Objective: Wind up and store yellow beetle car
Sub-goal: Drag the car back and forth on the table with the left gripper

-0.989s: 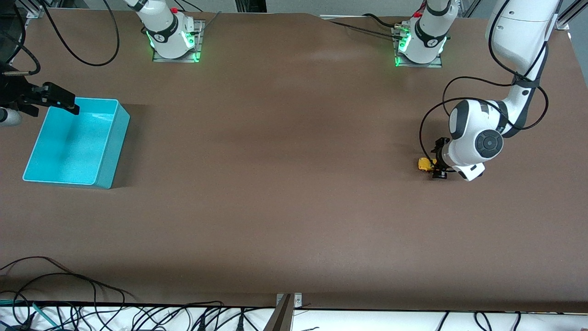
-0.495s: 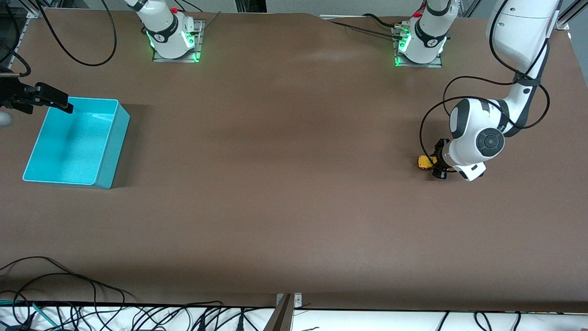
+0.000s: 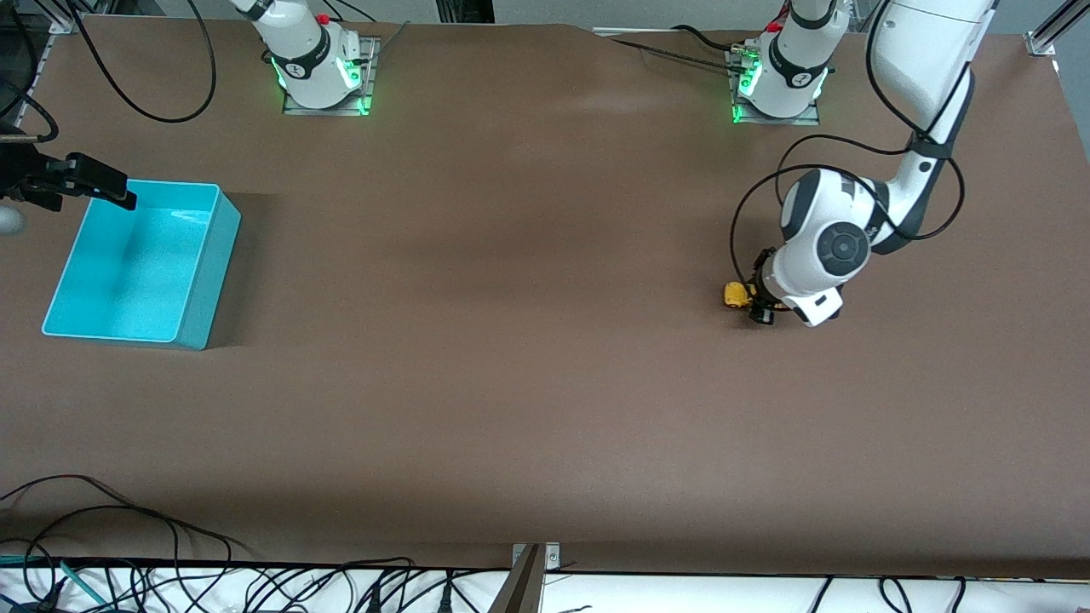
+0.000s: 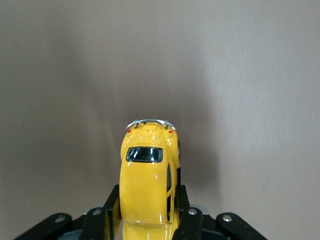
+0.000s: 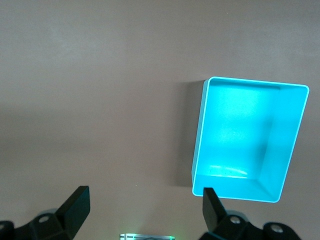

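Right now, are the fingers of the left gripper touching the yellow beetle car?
Touching. In the left wrist view, the left gripper has its black fingers pressed against both sides of the yellow beetle car, with no gap visible.

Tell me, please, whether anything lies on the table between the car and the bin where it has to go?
Nothing visible does. The left gripper is shut on the car at the left arm's end; only bare table runs from there to the bin. The right gripper hangs open beside the bin.
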`<state>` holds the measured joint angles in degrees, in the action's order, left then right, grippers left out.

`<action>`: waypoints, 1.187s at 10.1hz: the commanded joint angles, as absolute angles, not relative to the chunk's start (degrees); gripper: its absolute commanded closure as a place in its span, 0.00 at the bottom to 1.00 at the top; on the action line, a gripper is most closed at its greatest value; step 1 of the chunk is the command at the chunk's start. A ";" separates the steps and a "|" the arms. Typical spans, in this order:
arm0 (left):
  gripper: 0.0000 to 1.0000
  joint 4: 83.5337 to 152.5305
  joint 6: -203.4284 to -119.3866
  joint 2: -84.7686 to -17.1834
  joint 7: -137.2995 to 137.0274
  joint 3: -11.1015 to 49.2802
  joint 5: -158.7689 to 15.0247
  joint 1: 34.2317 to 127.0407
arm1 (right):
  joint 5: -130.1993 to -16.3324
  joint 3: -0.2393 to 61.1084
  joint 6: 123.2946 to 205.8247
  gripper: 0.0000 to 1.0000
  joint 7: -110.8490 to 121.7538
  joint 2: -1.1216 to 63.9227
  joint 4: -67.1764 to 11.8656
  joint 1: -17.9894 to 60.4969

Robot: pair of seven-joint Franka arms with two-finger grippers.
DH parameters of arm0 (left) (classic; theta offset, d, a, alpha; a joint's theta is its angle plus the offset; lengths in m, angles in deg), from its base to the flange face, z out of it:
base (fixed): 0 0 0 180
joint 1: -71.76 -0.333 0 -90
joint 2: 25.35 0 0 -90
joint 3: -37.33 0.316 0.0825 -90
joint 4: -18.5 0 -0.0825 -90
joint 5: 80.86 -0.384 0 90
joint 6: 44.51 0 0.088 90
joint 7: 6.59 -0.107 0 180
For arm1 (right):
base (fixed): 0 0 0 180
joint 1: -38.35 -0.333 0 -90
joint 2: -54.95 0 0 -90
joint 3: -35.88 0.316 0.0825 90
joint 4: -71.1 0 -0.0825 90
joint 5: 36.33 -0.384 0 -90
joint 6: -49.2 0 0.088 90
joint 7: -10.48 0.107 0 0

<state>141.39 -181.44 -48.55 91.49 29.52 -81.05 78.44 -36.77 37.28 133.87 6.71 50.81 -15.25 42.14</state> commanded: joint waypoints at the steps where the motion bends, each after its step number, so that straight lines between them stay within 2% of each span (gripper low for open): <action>1: 1.00 139.44 -181.44 -50.14 95.80 29.77 -82.27 81.86 | -37.74 37.47 133.23 0.00 6.18 50.73 -14.33 42.48; 7: 1.00 139.35 -183.81 -52.86 95.02 30.03 -82.71 80.91 | -37.74 37.47 133.31 0.00 6.18 50.65 -14.33 42.48; 12: 1.00 139.43 -183.55 -54.26 90.99 30.12 -86.05 74.94 | -37.74 37.47 133.31 0.00 6.18 50.73 -14.33 42.48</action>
<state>140.57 -182.70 -51.33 93.35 30.05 -84.33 76.59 -36.78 37.31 133.89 6.71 50.81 -15.24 42.12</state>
